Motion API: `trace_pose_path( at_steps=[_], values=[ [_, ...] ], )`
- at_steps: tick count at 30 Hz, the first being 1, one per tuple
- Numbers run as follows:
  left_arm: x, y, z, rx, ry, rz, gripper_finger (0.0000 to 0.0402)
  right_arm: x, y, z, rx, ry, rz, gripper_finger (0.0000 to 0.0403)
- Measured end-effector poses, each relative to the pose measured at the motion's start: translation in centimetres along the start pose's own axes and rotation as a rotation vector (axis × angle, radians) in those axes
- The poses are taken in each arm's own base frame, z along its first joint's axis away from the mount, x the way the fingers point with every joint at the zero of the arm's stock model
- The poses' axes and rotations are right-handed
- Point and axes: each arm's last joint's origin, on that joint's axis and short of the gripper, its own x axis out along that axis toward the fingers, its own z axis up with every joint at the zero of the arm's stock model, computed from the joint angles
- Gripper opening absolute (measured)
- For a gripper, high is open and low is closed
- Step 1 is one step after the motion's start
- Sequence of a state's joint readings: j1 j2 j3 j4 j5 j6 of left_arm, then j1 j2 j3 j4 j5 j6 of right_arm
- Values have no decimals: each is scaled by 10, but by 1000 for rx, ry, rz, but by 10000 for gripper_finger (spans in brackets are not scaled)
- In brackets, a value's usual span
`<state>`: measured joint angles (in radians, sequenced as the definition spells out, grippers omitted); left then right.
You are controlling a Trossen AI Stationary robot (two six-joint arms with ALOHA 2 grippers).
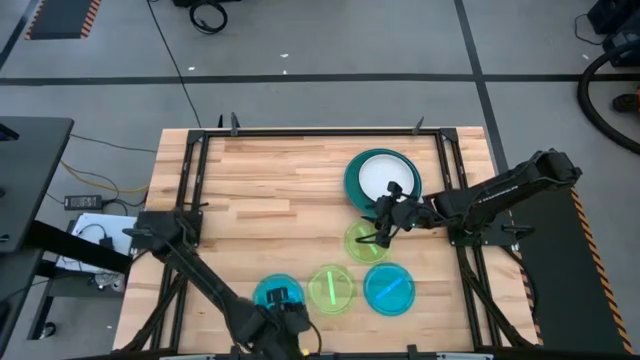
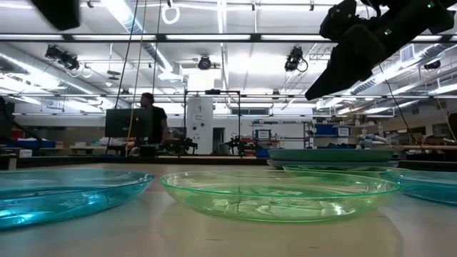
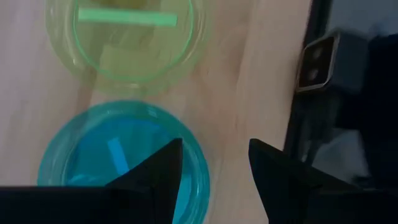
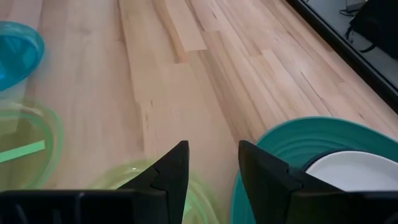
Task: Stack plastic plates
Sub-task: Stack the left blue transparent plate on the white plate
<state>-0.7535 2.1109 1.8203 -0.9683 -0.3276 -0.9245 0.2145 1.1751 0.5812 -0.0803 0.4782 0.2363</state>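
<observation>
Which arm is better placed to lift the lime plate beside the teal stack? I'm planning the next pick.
Right. The right gripper hovers open at the edge of that lime plate, next to the teal plate. The left gripper is at the table's near edge, over a cyan plate.

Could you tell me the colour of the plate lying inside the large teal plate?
White, seen best in the high view.

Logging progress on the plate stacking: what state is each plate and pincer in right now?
Teal plate: on the table, stack base.
White plate: stacked in the teal plate.
Lime plate near stack: loose, under the right pincer, which is open.
Middle lime plate: loose.
Right cyan plate: loose.
Left cyan plate: loose, below the left pincer, which is open.
</observation>
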Motion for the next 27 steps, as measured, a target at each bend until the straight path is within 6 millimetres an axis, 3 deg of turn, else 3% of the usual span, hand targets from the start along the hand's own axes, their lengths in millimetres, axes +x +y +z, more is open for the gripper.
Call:
trace_pose_path(
  at_steps=[12, 22, 27],
  values=[
    [8, -36, -8, 59, 118, 152, 191, -4, 6, -6, -41, 21, -39, 148],
    [-4, -59, -51, 95, 118, 164, 191, -4, 3, -5, -45, 9, -84, 148],
    [2, -61, -72, 168, 150, 252, 191, -2, 0, -4, -34, 11, -97, 148]
  ],
)
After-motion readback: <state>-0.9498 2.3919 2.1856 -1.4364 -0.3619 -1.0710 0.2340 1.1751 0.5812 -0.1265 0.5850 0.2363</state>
